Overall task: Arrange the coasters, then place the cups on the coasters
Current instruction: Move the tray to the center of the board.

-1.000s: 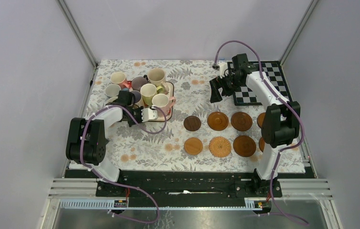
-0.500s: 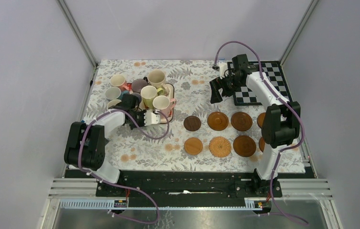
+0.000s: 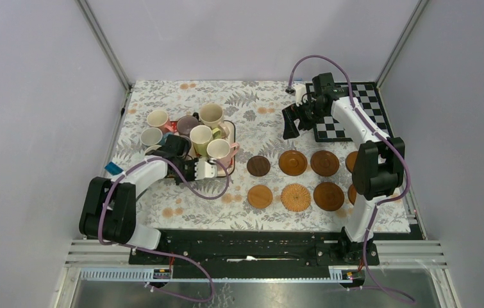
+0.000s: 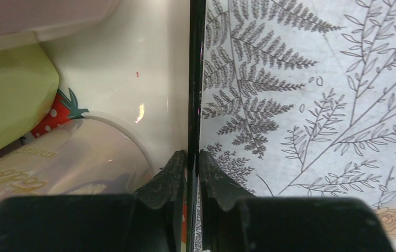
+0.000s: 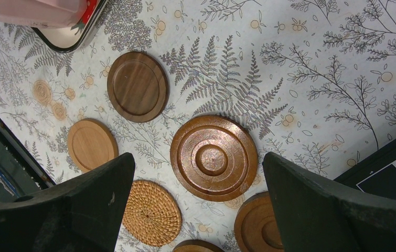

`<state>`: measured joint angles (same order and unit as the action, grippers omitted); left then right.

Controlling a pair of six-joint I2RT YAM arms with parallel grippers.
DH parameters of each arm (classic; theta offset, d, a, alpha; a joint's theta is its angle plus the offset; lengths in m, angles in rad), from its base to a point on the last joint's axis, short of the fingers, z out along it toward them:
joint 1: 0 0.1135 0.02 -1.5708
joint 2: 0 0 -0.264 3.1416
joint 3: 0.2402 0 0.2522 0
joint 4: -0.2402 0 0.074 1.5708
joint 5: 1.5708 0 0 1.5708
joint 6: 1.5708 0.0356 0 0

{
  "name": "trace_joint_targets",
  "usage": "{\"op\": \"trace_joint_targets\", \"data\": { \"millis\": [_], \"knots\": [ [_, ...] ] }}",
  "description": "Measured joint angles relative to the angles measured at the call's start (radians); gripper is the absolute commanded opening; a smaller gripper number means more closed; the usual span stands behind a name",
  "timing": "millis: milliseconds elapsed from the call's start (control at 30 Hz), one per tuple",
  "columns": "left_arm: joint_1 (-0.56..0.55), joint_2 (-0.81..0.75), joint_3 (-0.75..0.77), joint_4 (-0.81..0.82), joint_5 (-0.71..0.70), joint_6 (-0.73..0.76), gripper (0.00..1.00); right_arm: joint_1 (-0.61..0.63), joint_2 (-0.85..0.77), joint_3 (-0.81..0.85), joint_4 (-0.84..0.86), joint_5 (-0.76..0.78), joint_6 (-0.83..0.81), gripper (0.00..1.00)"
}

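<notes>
Several cups [image 3: 200,136] in cream, green and pink stand crowded on the strawberry-print tray [image 3: 229,128] at the left. My left gripper [image 3: 212,169] is shut on the tray's near rim. In the left wrist view my left gripper [image 4: 193,157] pinches the black rim [image 4: 195,79], with a cream cup [image 4: 54,163] and a green cup [image 4: 7,89] just inside. Several coasters [image 3: 292,162] lie in two rows at the right, one of them woven [image 3: 295,197]. My right gripper [image 3: 288,125] hangs open above and behind them. In the right wrist view my right gripper [image 5: 196,160] frames a ringed coaster [image 5: 214,156].
A black-and-white checkerboard mat [image 3: 354,115] lies at the back right under the right arm. A small blue thing [image 3: 112,169] lies near the table's left edge. The right arm's elbow [image 3: 374,170] hides part of the rightmost coasters.
My left gripper has dragged the tray and its cups towards the table's near edge. The blue thing at the left has come into view. The right arm has not moved.
</notes>
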<state>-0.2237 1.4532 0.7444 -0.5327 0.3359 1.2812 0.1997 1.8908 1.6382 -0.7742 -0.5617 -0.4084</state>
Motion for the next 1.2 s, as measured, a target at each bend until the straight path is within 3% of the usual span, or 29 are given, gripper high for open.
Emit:
{"op": "trace_joint_targets", "data": {
  "millis": [600, 867, 1000, 1200],
  "knots": [
    [-0.010, -0.076, -0.048, -0.079, 0.000, 0.001, 0.11, 0.000, 0.000, 0.000, -0.001, -0.007, 0.000, 1.00],
    [-0.016, -0.075, -0.027, -0.125, -0.002, -0.045, 0.20, 0.000, 0.000, 0.000, -0.003, -0.008, -0.004, 1.00],
    [-0.018, -0.111, -0.026, -0.172, 0.005, -0.082, 0.33, 0.000, 0.000, 0.000, -0.003, -0.008, -0.004, 1.00],
    [-0.023, -0.139, -0.022, -0.315, 0.023, -0.115, 0.26, 0.000, 0.000, 0.000, -0.003, -0.008, -0.004, 1.00]
  ]
}}
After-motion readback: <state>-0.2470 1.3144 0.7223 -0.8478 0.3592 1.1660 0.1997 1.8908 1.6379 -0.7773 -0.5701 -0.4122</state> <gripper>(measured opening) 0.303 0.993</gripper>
